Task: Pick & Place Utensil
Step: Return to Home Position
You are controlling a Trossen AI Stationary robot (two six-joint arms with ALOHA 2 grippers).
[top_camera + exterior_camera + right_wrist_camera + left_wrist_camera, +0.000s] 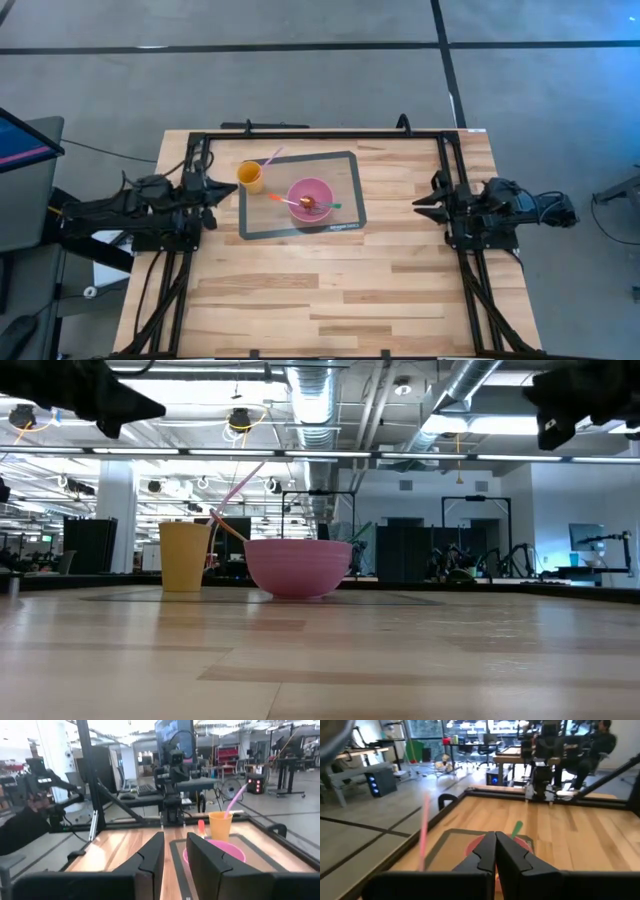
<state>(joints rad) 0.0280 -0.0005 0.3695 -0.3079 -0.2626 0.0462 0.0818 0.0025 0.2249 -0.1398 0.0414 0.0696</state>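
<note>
A yellow cup stands on a grey mat with a pink utensil leaning out of it. Beside the cup sits a pink bowl; an orange-handled utensil and a green-handled one rest in it, their handles over its rim. My left gripper hovers left of the cup, shut and holding nothing. My right gripper hovers right of the mat, open by a narrow gap, facing the bowl and cup.
The mat lies on the far middle of the wooden table. A black frame runs along the far edge and down both sides. The near half of the table shows only bare wood. A seated person is beyond the table's right side.
</note>
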